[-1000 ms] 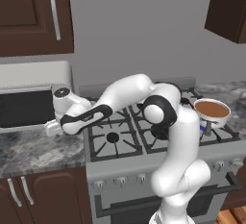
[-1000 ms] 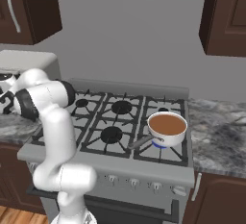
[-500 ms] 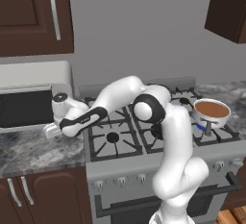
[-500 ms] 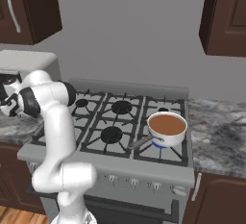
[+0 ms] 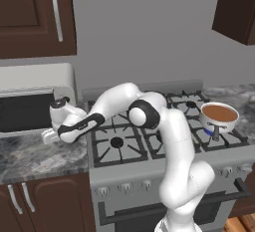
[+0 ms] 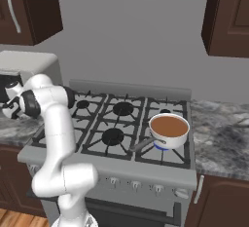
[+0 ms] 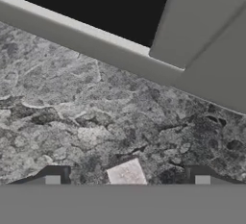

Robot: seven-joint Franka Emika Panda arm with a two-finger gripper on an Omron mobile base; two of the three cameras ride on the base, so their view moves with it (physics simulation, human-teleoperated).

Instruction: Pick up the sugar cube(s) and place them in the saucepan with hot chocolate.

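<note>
Marbled counter [image 5: 35,159] left of the stove [image 5: 149,136] is reached by the arm, whose gripper [image 5: 49,136] is lowered before the microwave [image 5: 30,99]; the saucepan [image 5: 219,118] is seen far right. From the right base, the saucepan [image 6: 168,130] is shown on a near right burner, well apart. By the hand camera, a sugar cube [image 7: 126,173] is framed between spread, unclenched fingertips [image 7: 53,180], apparently aligned for grasping.

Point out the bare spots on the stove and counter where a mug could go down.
Free: the three burners beside the saucepan, and the counter right of the stove. Crowded: the counter strip before the microwave, where the gripper straddles the sugar cube.
</note>
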